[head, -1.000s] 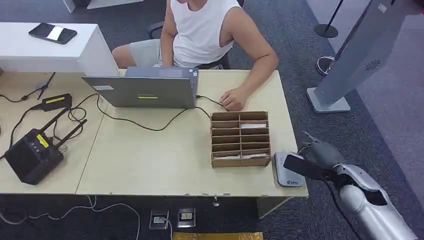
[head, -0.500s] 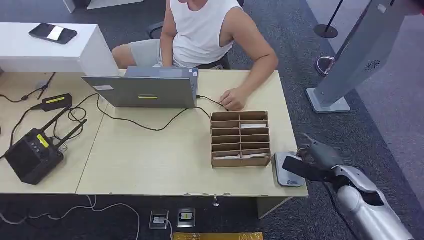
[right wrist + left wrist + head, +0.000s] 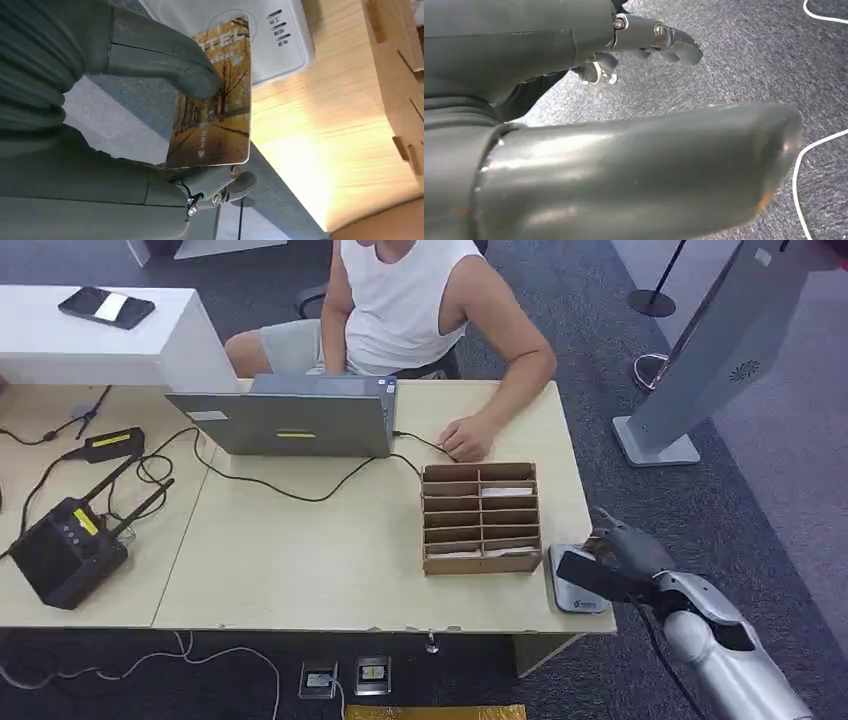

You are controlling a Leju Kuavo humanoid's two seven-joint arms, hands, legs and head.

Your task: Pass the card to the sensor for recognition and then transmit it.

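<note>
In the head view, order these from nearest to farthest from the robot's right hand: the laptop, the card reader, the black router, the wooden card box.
1. Card reader: at the table's near right corner, right beside the right hand.
2. Wooden card box: just left of the reader.
3. Laptop: at the table's far side, before the person.
4. Black router: at the far left.

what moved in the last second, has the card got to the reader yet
The right hand, holding the card throughout, moved toward the table and now holds it over the outer edge of the white reader; contact cannot be told. The left hand hangs above the carpet. The person, laptop and cardboard organizer stayed put.
</note>
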